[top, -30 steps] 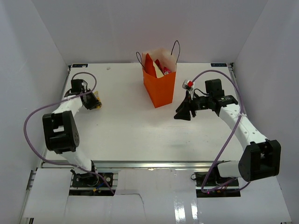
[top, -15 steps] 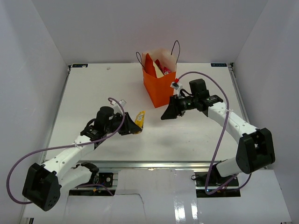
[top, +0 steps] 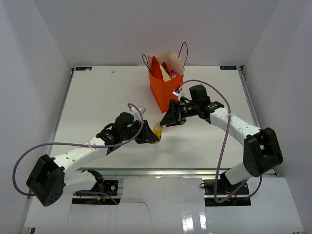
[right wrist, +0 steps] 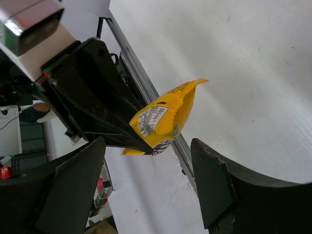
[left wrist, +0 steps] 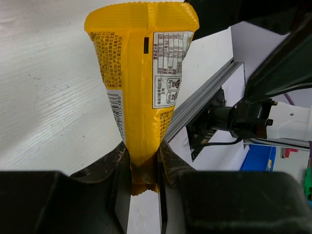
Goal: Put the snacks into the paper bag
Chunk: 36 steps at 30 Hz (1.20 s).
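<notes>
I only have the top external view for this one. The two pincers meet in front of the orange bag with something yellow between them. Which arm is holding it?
Observer: The left one. In the left wrist view the left pincer is shut on the bottom seam of the yellow packet, which stands up from its fingers.
Operator: Is the right pincer shut on it too?
Observer: No. The right wrist view shows the right pincer open. The packet's free end lies just ahead of the gap between its fingers and touches neither.
Operator: Which face of the packet shows?
Observer: The left wrist view shows the back, with a centre seam, a barcode and a nutrition table.
</notes>
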Tool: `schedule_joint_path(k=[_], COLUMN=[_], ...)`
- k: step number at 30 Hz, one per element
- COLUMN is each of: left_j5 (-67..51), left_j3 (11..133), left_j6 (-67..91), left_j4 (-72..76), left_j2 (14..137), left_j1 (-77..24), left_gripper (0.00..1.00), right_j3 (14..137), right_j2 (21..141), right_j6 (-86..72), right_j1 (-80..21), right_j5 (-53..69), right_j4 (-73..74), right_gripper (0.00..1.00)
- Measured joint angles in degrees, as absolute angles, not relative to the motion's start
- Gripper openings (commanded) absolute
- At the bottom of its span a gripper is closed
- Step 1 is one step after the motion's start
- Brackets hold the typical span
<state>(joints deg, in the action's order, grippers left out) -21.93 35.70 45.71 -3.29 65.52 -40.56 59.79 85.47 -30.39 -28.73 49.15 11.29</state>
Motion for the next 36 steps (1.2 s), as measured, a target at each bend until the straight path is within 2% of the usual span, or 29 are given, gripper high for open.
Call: schedule_joint_path(k=[5,11,13,14,17,19,25,31,36], left_j5=[-21.52,-21.54,-21.54,-21.54,-21.54,-21.61,-21.67,-21.76,-20.73], left_j3=[36.47,37.01,37.04,37.04,37.12,37.43,38.33,38.35,38.87], left_j6=[46.19,46.63,46.63,46.78,46.81,46.76,46.68,45.76,42.98], left_j4=[-0.91,0.95,1.06,1.08,1.1,1.26,1.37,0.97,-2.81], left_j2=[66.81,68.23,68.88,69.14,69.32,69.34,69.34,68.45,61.69], left_j1=[-41.39,-42.02,-42.3,-42.39,-42.61,-42.68,-42.76,-42.81,-42.87], left_gripper=[0.33,0.34,0.38,0.39,0.45,0.5,0.59,0.7,0.78], right_j3=[58.06,58.06,58.06,58.06,58.06,58.06,58.04,57.82,60.38], right_j2=[87.05,90.76,91.83,92.27,92.73,92.73,92.68,91.18,89.23], right_j6=[-32.77,-34.35,-34.65,-34.94,-35.7,-35.86,-35.81,-32.36,-21.56], right_j1=[-28.75,-28.8,-28.8,-28.8,-28.8,-28.86,-28.88,-27.73,-23.92], right_j5=[48.47,49.47,50.17,50.41,51.46,51.99,53.47,56.4,60.01], right_j4=[10.37,8.6,8.16,7.84,6.72,5.78,3.22,2.83,5.85], right_gripper=[0.74,0.64,0.6,0.53,0.42,0.4,0.24,0.18,0.13])
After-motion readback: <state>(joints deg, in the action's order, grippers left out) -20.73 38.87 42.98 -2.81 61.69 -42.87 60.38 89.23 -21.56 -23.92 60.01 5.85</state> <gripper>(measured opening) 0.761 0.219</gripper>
